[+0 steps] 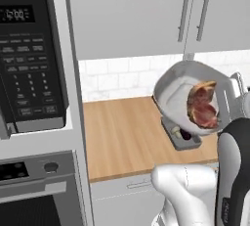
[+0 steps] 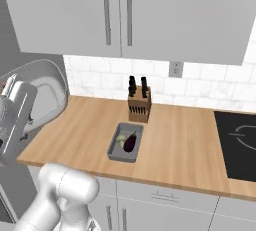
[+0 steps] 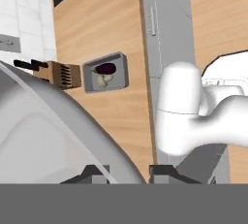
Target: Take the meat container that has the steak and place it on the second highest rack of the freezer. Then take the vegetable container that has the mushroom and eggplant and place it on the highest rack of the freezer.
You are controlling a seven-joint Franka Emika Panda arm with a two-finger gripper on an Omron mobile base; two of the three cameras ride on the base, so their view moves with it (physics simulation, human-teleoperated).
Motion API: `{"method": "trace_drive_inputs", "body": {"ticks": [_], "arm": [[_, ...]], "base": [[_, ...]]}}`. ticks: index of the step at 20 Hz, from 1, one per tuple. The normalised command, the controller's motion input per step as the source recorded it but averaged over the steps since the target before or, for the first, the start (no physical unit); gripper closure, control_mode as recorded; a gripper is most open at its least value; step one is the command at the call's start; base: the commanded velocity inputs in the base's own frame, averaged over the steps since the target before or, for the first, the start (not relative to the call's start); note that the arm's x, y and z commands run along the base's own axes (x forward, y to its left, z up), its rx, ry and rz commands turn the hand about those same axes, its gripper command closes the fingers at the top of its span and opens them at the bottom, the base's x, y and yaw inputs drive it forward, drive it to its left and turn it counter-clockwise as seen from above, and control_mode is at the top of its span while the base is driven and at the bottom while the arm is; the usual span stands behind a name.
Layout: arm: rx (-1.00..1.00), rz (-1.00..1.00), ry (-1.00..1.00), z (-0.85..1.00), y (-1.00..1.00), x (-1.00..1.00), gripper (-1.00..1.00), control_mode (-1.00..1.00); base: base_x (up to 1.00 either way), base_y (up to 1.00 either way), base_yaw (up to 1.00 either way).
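Observation:
The meat container [image 1: 176, 95], a light grey rounded-square dish, hangs above the wooden counter [image 1: 122, 137], tipped steeply on its side. The steak [image 1: 202, 106] lies against its inner face. My gripper [image 3: 128, 173] is shut on the dish's rim [image 3: 72, 121], which runs between the two fingertips. The dish also shows at the left of the right base view [image 2: 47, 92]. The vegetable container [image 2: 125, 142], a dark grey tray, rests on the counter with the eggplant [image 2: 130, 141] and the mushroom [image 2: 121, 138] inside. In the left base view the tray [image 1: 184, 139] is half hidden behind the dish. The freezer and its racks are out of view.
A knife block [image 2: 139, 103] stands behind the tray against the tiled wall. A black cooktop [image 2: 239, 142] lies at the counter's right end. A microwave [image 1: 29, 49] and an oven [image 1: 34, 195] fill the tall unit on the left. Wall cabinets [image 2: 125, 10] hang overhead.

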Motion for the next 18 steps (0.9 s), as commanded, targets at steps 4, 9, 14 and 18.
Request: {"method": "trace_drive_inputs", "body": {"ticks": [4,9,14,18], "arm": [[0.00,0.00,0.00,0.00,0.00,0.00,1.00,1.00],[0.00,0.00,0.00,0.00,0.00,0.00,1.00,1.00],[0.00,0.00,0.00,0.00,0.00,0.00,1.00,1.00],[0.00,0.00,0.00,0.00,0.00,0.00,1.00,1.00]], "base": [[-1.00,0.01,0.04],[-0.92,0.44,0.27],[-0.36,1.00,0.42],[-0.12,1.00,0.44]]}}
